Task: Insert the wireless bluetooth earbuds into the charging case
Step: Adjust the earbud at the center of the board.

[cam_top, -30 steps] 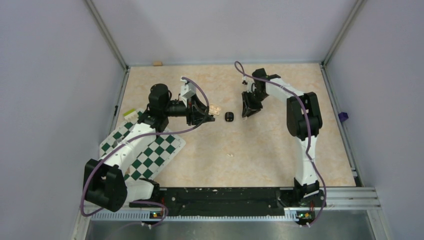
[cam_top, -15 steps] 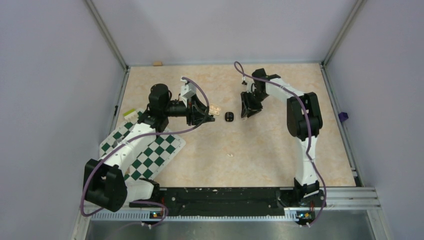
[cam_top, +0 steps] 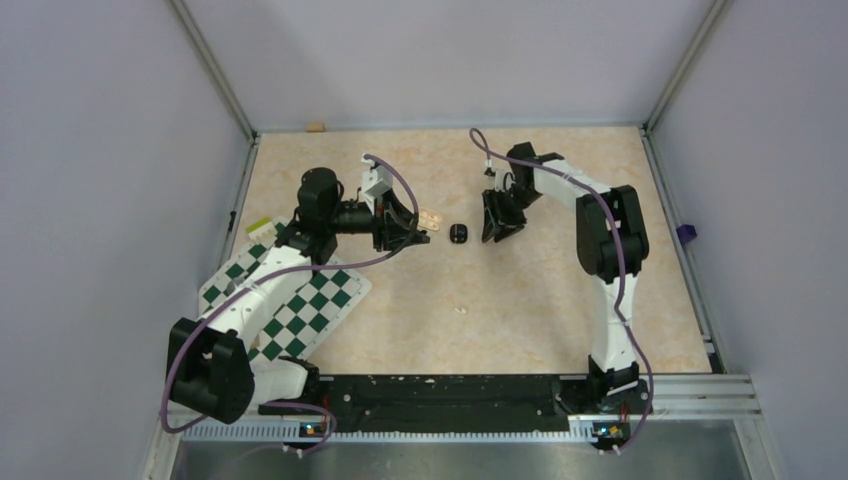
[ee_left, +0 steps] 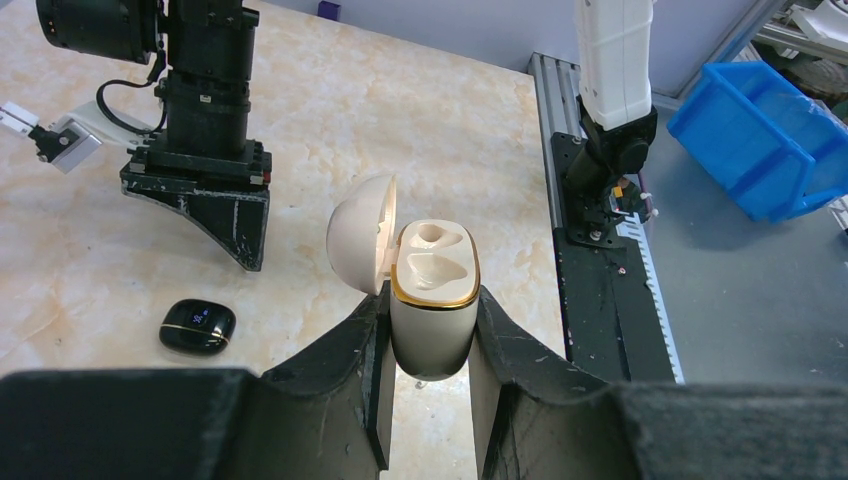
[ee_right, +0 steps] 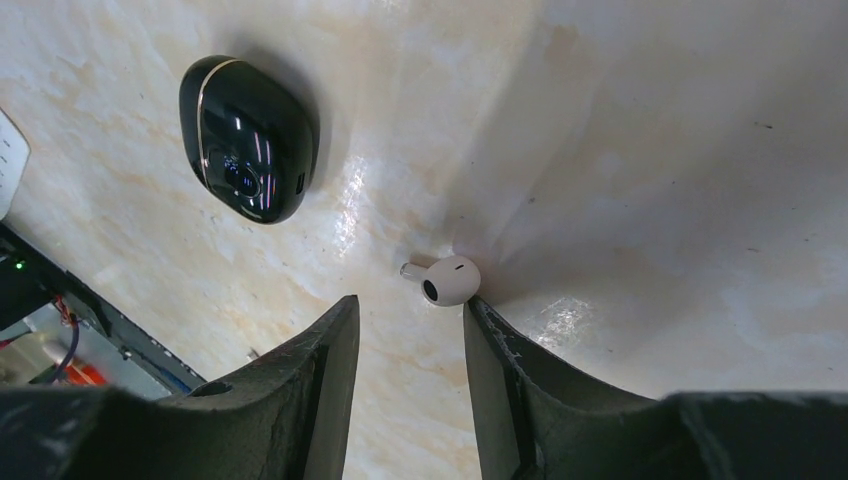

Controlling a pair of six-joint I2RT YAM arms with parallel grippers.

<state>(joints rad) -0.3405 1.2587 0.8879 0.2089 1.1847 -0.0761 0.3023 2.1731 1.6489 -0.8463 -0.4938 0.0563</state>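
Right wrist view: the right gripper [ee_right: 407, 305] has its jaws partly apart and empty, with a white earbud [ee_right: 450, 280] on the table [ee_right: 650, 150] just beyond the tips, nearer one finger. It should centre on the bud before closing gently. The left gripper [ee_left: 428, 300] clamps the charging case [ee_left: 430, 335], lid [ee_left: 360, 235] open and both wells [ee_left: 435, 268] empty.

On my overhead view, the white-and-black left arm [cam_top: 262, 285] runs from its base at lower left up toward centre frame, with the wrist lying level. Its black two-finger left gripper [ee_left: 427, 300] is clamped on the lower half of the cream-white open clamshell case [ee_left: 433, 262], which stands upright between the fingers. My white-and-black right arm [cam_top: 607, 255] climbs the right side, folds at the elbow and reaches left toward centre, wrist pitched down, with its black right gripper [ee_right: 408, 310] low over the surface, fingers parted.
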